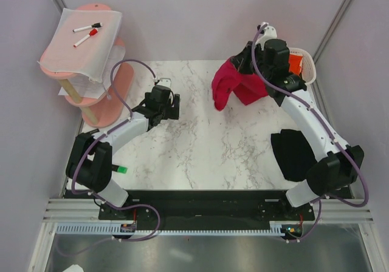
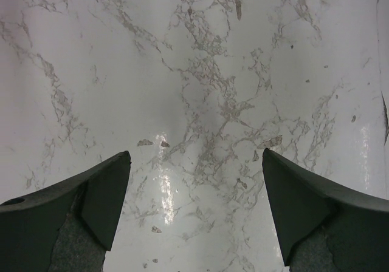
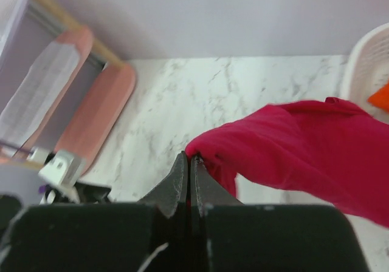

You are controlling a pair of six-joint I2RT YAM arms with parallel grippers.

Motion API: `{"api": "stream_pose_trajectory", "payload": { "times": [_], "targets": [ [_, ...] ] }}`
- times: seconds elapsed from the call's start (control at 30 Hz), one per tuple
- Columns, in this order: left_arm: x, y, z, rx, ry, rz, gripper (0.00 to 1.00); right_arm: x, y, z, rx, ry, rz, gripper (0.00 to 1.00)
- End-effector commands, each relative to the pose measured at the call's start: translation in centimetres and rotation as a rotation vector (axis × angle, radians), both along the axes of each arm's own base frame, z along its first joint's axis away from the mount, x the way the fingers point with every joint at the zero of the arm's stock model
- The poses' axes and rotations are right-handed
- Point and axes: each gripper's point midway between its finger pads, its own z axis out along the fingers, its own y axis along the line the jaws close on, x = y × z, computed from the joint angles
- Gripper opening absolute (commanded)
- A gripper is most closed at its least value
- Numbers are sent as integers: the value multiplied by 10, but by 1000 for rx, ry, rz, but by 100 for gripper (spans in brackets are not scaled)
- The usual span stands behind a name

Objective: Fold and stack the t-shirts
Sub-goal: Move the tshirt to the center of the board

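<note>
Pale lilac walls [image 1: 200, 17] enclose a white marble table [image 1: 200, 144].

Wide-spread tool [image 2: 196, 205] above marble table [image 2: 200, 71]

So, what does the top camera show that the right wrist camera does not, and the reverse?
Only the top view: the black shirt lying flat beside the right arm. Closer in the right wrist view: the right gripper, shut on the edge of the red shirt. Both: that red shirt, the white basket holding the orange shirt, and the pink shelf.
</note>
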Motion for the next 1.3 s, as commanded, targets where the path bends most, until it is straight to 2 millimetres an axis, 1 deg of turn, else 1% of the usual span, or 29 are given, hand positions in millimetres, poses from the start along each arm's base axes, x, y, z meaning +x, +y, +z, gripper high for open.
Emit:
{"api": "stream_pose_trajectory", "payload": {
  "times": [0.0, 0.07, 0.17, 0.27, 0.33, 0.4, 0.43, 0.47, 0.5, 0.53, 0.57, 0.6, 0.63, 0.67, 0.7, 0.77, 0.8, 0.83, 0.87, 0.93, 0.97, 1.0, 1.03, 1.07, 1.13, 1.17, 1.2, 1.23, 1.27],
  "targets": [
    [9, 5, 20, -15, -50, 86, 95, -56, 37, 29, 49, -68, 189, 0],
    [10, 6, 20, -19, -53, 98, 95, -76, 47, 41, 51, -98, 244, 0],
    [9, 7, 22, -26, -59, 114, 95, -82, 40, 27, 28, -83, 211, 0],
    [9, 4, 24, -39, -57, 102, 95, -77, 42, -40, -4, 63, 200, 0],
    [8, -1, 26, -56, -54, 76, 94, -78, 52, -111, -22, 230, 242, 0],
    [5, -3, 26, -67, -50, 63, 94, -81, 61, -164, -33, 330, 273, 0],
    [4, -4, 27, -76, -52, 62, 94, -83, 71, -182, -43, 367, 300, 0],
    [4, -4, 31, -83, -62, 60, 94, -82, 79, -218, -65, 437, 318, 0],
    [2, -3, 30, -84, -62, 59, 94, -76, 89, -225, -70, 439, 333, 0],
    [1, -3, 32, -85, -68, 61, 94, -80, 105, -253, -93, 494, 364, 0],
    [0, -2, 38, -93, -83, 59, 93, -80, 119, -259, -100, 499, 401, 0],
    [-2, -1, 38, -93, -89, 57, 93, -71, 136, -248, -99, 470, 429, 0],
    [-3, -1, 40, -99, -97, 58, 93, -78, 157, -260, -120, 485, 468, 0],
    [-2, -1, 45, -111, -119, 57, 93, -77, 171, -257, -124, 471, 486, 0],
    [-7, 1, 49, -122, -138, 54, 93, -68, 186, -241, -124, 426, 489, 0],
    [-12, -1, 55, -150, -163, 40, 93, -74, 215, -239, -138, 406, 525, 0],
    [-15, -1, 61, -176, -199, 30, 93, -65, 227, -221, -125, 357, 521, 0],
    [-19, -7, 62, -206, -207, -1, 93, -65, 236, -221, -130, 347, 521, 1],
    [-21, -11, 65, -230, -222, -24, 93, -59, 240, -212, -116, 317, 509, 2],
    [-28, -23, 65, -288, -239, -91, 93, -43, 239, -197, -76, 280, 428, 3],
    [-30, -26, 63, -300, -232, -110, 93, -38, 240, -191, -58, 250, 411, 9],
    [-31, -32, 60, -312, -219, -135, 93, -35, 241, -189, -54, 241, 404, 34],
    [-31, -34, 52, -309, -196, -144, 93, -33, 240, -190, -61, 237, 402, 42],
    [-30, -37, 51, -309, -189, -149, 93, -32, 241, -189, -65, 235, 399, 64],
    [-29, -34, 37, -278, -149, -129, 93, -29, 234, -188, -84, 224, 364, 84],
    [-27, -33, 37, -270, -147, -119, 93, -29, 228, -193, -101, 228, 348, 98],
    [-25, -32, 35, -263, -146, -110, 93, -28, 223, -193, -109, 225, 333, 98],
    [-25, -32, 33, -257, -140, -115, 93, -26, 216, -185, -113, 208, 309, 98],
    [-24, -33, 29, -254, -131, -118, 93, -27, 211, -189, -117, 212, 301, 98]
  ]
}}
